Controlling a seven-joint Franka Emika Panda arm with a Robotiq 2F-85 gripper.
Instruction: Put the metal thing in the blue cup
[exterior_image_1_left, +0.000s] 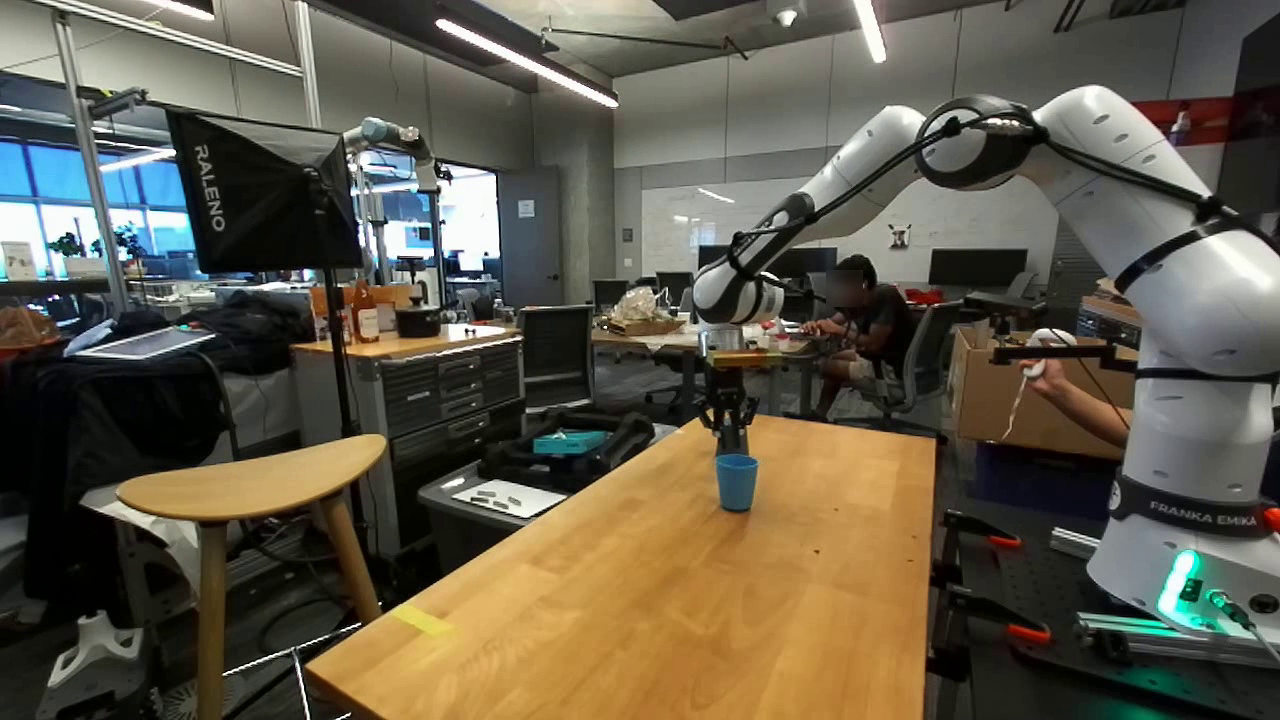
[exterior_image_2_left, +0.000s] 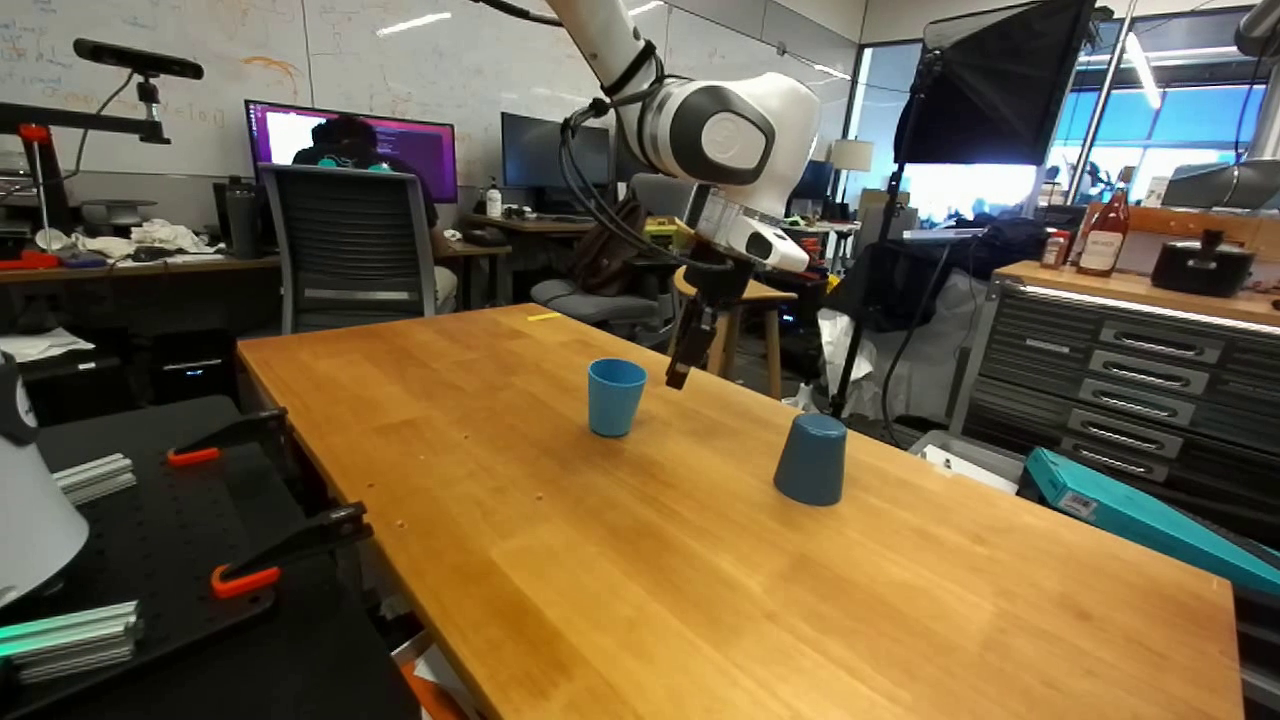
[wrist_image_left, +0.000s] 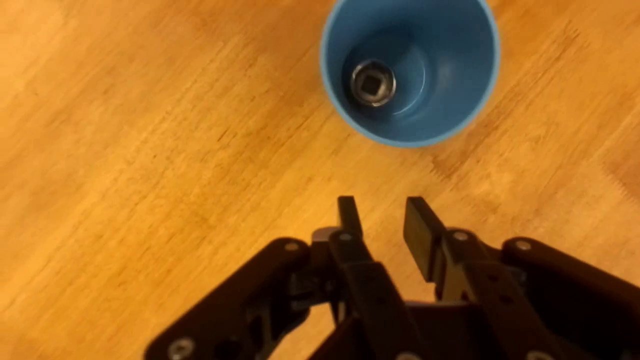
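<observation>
Partly spread, the gripper hangs above the table with nothing in its grasp.
The table's wood shows between its jaws in the wrist view. Just past them the blue cup stands upright, and the metal thing, round with a dark square centre, lies inside at the bottom, toward one side. Farther along the table in an exterior view, a darker cup stands upside down, apart from the blue one.

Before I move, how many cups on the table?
2. In an exterior view: the blue cup stands upright; the darker cup is upside down, to the right of it in the picture. A smaller one could be hidden beneath the upside-down one.
</observation>
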